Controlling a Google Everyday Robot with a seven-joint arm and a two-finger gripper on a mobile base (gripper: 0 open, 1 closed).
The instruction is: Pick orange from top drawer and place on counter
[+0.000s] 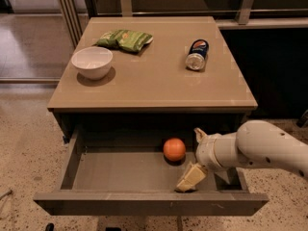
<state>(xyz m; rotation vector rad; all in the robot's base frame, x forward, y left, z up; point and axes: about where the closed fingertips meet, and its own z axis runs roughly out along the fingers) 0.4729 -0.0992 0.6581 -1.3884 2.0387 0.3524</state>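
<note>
1. Camera view looks down on the counter (154, 83), with the top drawer (120, 171) open beneath it.
2. The orange (174, 149) sits on the drawer floor, right of center.
3. My gripper (193, 157) is inside the drawer just right of the orange, fingers spread apart, gripping nothing.
4. On the counter are a white bowl (92, 61), a green packet (125, 39) and a can (197, 55) lying on its side.
</note>
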